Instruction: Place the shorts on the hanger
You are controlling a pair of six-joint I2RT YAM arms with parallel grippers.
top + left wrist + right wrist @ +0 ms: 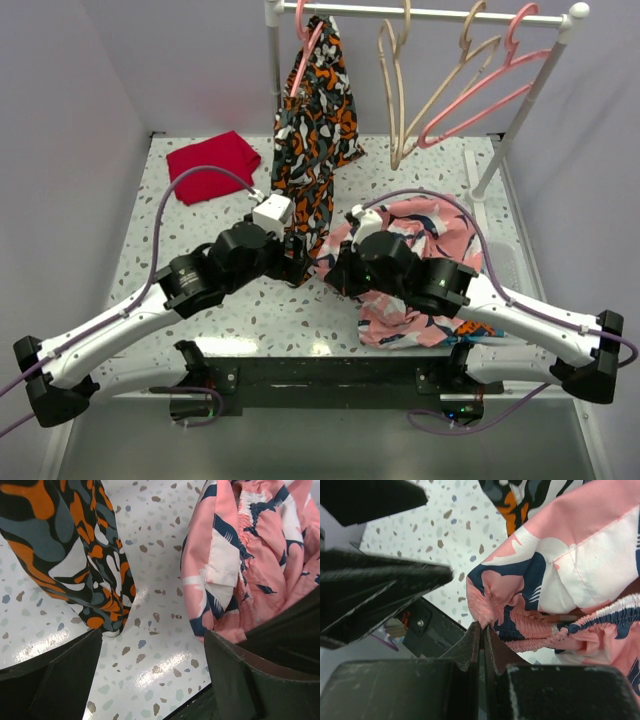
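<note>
The pink shorts [432, 228] with the navy-and-white print lie bunched on the table right of centre. My right gripper [333, 272] is shut on the gathered waistband edge of the shorts [560, 580], the fabric pinched at its fingertips [483, 626]. Just left of it, my left gripper [303, 266] is open well above the table. Bare table shows between its fingers [154, 635], and the shorts' edge [220, 580] lies against the tip of its right finger. The beige hanger [392, 95] hangs on the rail at the back, beside a second beige one.
An orange-black-white garment [316, 130] hangs from a pink hanger down to the table, close to my left gripper [75, 555]. A red cloth [212, 166] lies at the back left. Another pink hanger [492, 92] and the rack's right post [520, 120] stand at the back right.
</note>
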